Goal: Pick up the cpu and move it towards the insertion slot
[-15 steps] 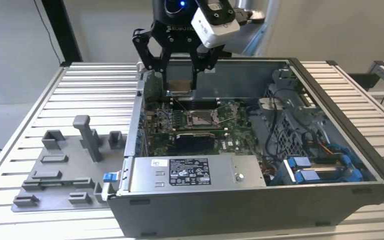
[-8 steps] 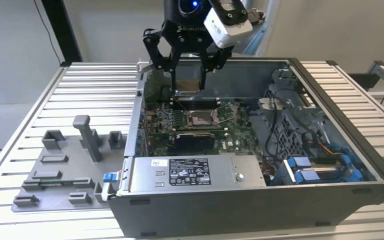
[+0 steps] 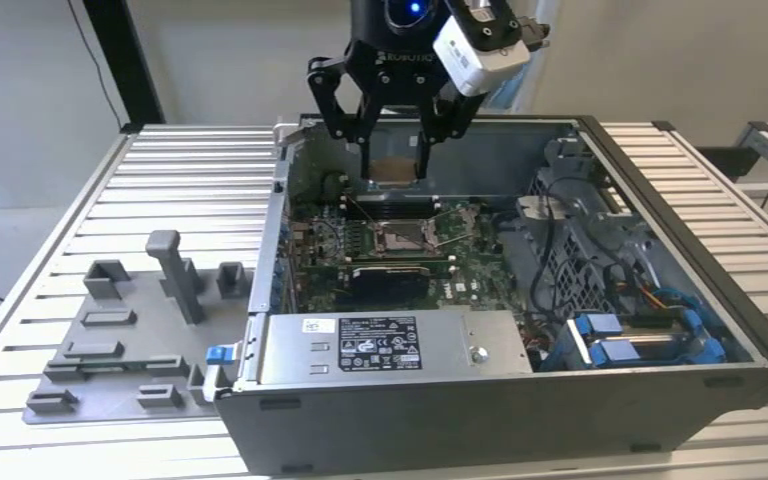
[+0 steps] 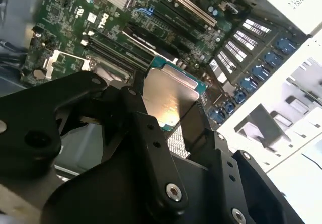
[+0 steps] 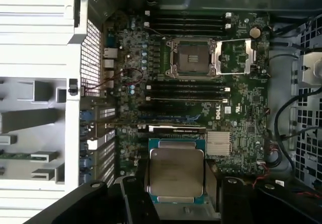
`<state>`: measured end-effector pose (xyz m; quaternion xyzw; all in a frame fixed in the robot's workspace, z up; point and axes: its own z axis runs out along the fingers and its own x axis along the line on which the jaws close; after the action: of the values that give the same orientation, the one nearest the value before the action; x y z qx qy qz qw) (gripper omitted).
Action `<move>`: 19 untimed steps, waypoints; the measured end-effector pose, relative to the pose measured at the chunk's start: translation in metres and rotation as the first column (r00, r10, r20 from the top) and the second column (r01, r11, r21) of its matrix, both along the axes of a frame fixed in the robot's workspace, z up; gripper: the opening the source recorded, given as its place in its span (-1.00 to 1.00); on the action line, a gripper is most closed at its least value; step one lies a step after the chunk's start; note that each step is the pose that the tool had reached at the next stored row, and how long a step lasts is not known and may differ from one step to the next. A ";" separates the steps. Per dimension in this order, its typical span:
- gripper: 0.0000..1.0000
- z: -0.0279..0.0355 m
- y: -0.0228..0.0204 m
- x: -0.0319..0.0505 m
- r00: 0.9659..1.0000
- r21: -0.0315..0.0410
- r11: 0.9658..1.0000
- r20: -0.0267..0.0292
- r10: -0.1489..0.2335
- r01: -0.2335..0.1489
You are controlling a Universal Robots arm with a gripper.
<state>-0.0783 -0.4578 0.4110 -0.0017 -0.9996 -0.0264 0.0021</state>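
While claw [image 3: 396, 150] hovers over open computer case [image 3: 651, 240], it grips cpu [image 5: 175, 170], well apart from insertion slot [image 5: 191, 58].

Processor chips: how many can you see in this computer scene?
1. The cpu is held between the gripper's fingers, above the open computer case. The insertion slot holds none.

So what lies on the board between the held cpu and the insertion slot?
In the first wrist view, long black memory slots and a black card lie between the cpu and the insertion slot.

Dim case interior, bright surroundings, glare on cpu [image 4: 168, 100].
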 end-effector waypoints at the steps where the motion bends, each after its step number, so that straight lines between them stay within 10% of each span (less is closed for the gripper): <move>1: -1.00 0.0000 0.0000 0.0016 1.000 0.000 1.000 0.000 0.000 0.000; 19: -1.00 -0.0001 0.0002 0.0255 1.000 0.000 1.000 0.000 -0.003 0.003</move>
<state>-0.0528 -0.4576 0.4109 -0.0033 -0.9996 -0.0264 0.0021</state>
